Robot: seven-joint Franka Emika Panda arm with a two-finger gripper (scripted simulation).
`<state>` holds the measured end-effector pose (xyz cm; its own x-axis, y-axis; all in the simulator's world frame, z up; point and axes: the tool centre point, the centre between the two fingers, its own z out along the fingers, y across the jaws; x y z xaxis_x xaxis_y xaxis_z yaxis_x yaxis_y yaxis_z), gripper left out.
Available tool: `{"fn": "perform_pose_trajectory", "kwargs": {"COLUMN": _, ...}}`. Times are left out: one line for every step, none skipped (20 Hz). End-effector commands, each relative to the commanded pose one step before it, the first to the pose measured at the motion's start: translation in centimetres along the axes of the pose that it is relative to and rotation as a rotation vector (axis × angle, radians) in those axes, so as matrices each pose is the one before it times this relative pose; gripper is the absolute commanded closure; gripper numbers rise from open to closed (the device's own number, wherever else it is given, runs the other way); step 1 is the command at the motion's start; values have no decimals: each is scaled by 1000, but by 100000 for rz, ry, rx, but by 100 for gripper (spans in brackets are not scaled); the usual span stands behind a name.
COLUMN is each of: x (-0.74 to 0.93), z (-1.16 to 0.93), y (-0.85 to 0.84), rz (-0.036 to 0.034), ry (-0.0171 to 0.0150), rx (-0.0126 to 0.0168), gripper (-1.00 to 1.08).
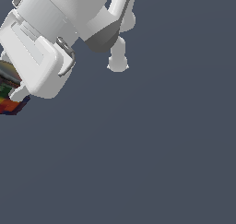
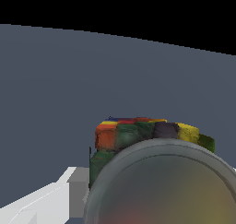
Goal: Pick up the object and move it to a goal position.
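Observation:
The can [image 1: 10, 97] is a small cylinder with a red, yellow, green and dark label and a grey metallic top. In the exterior view it sits at the far left edge, partly cut off, held at the tip of my white gripper [image 1: 14, 91], which is tilted and lifted off the grey surface. In the wrist view the can [image 2: 152, 172] fills the lower middle, its grey top facing the camera. One white finger [image 2: 46, 200] shows beside it. The other finger is hidden. The gripper is shut on the can.
A plain dark grey surface [image 1: 152, 149] fills the exterior view. The white arm links [image 1: 118, 57] stand behind the gripper at the top of that view. In the wrist view the grey surface [image 2: 92, 80] ends at a black background.

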<state>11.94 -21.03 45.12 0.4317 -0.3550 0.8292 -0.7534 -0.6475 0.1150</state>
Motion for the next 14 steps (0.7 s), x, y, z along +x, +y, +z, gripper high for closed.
{"fn": "perform_pose_trajectory", "kwargs": {"x": 1404, "z": -973, "y": 562, "rz": 2996, "ry": 3166, "rx": -1951, "gripper": 108}}
{"fn": "perform_pose_trajectory", "kwargs": {"x": 406, "z": -293, "y": 169, "rz": 903, "ry": 962, "rx": -700, "gripper": 108}}
{"fn": "perform_pose_trajectory", "kwargs": {"x": 375, "z": -272, "y": 157, "rz": 834, "ry": 890, "rx": -652, "gripper": 108}}
{"fn": "perform_pose_trajectory", "kwargs": {"x": 343, "z": -249, "y": 143, "rz": 761, "ry": 813, "rx": -601, "gripper": 108}}
{"fn": "perform_pose_trajectory", "kwargs": {"x": 311, "z": -228, "y": 130, "rz": 690, "ry": 739, "rx": -551, "gripper": 108}}
{"fn": "perform_pose_trajectory", "kwargs": {"x": 280, "z": -206, "y": 117, "rz": 619, "ry": 664, "rx": -500, "gripper": 108}}
{"fn": "perform_pose_trajectory", "kwargs": {"x": 247, "z": -183, "y": 102, "rz": 546, "ry": 586, "rx": -445, "gripper": 108}}
{"fn": "perform_pose_trajectory", "kwargs": {"x": 215, "z": -160, "y": 90, "rz": 474, "ry": 511, "rx": -391, "gripper": 108}}
{"fn": "perform_pose_trajectory", "kwargs": {"x": 182, "z": -136, "y": 76, "rz": 400, "ry": 432, "rx": -333, "gripper": 108}}
{"fn": "perform_pose_trajectory", "kwargs": {"x": 150, "z": -112, "y": 63, "rz": 329, "ry": 355, "rx": -276, "gripper": 108}}
{"fn": "perform_pose_trajectory", "kwargs": {"x": 118, "z": -88, "y": 51, "rz": 257, "ry": 278, "rx": -217, "gripper": 108}}
{"fn": "perform_pose_trajectory", "kwargs": {"x": 83, "z": -62, "y": 34, "rz": 182, "ry": 197, "rx": -154, "gripper": 108}}
{"fn": "perform_pose_trajectory", "kwargs": {"x": 48, "z": -37, "y": 19, "rz": 107, "ry": 116, "rx": -91, "gripper": 108}}
{"fn": "perform_pose_trajectory", "kwargs": {"x": 20, "z": -14, "y": 11, "rz": 41, "ry": 44, "rx": -35, "gripper": 108}}
